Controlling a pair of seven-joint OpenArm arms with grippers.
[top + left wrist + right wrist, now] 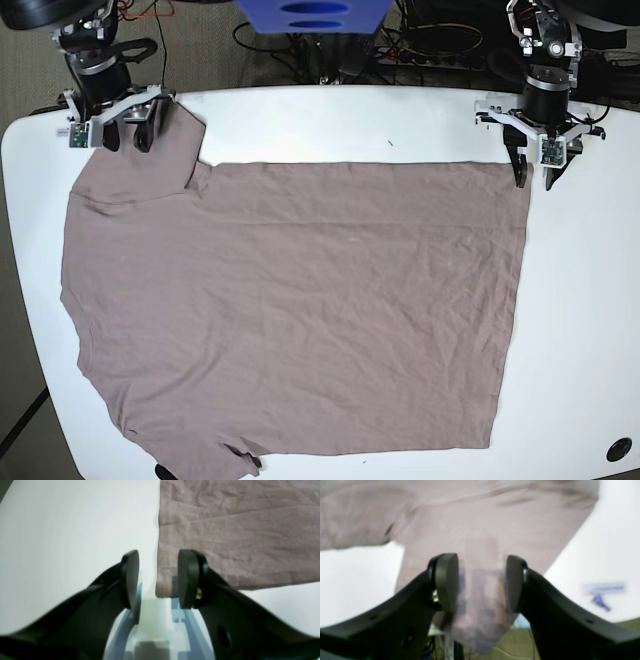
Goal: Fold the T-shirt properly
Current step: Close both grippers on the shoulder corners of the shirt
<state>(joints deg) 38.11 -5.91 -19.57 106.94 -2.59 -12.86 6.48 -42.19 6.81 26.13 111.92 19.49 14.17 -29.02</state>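
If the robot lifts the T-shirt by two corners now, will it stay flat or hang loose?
Probably hang loose: the T-shirt looks thin and creased, so it should sag. It likely weighs little. Spread wide on the table, its lower part may drag.

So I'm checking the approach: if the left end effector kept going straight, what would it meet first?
Probably the T-shirt corner: the left end effector straddles its hem edge, with the table well beneath.

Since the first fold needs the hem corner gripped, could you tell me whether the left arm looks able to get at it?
Probably yes. The left gripper stands partly open right at the T-shirt, its corner already between the fingers, with only bare table beside it and nothing blocking.
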